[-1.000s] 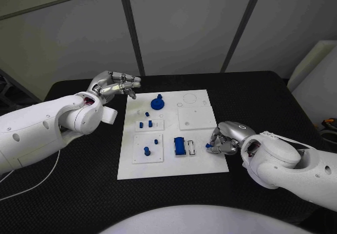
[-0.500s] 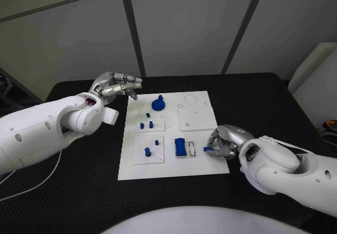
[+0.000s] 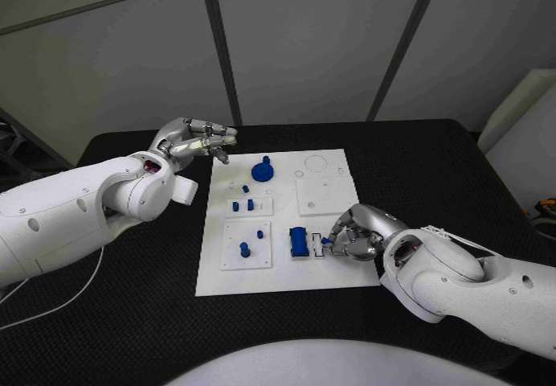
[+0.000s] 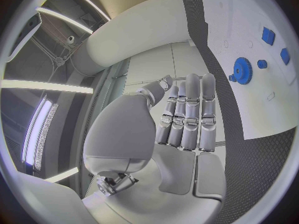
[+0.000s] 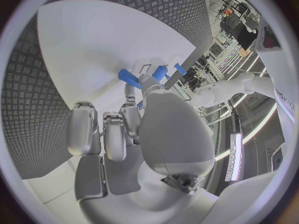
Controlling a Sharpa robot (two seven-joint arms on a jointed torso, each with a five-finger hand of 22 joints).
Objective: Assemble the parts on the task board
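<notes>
The white task board lies mid-table. On it are a blue gear, a blue block and several small blue pegs. My right hand rests over the board's near right part and pinches a small blue peg just right of the blue block, by a narrow slot. In the right wrist view the peg sticks out from the fingertips above the board. My left hand hovers off the board's far left corner, empty, with its fingers stretched out; the gear lies beyond them.
A raised white square plate sits on the board's right half, with round recesses behind it. Black table surrounds the board on all sides.
My right hand has slid left across the board's near right corner, carrying the small blue peg up beside the blue block. The left hand has stayed put.
</notes>
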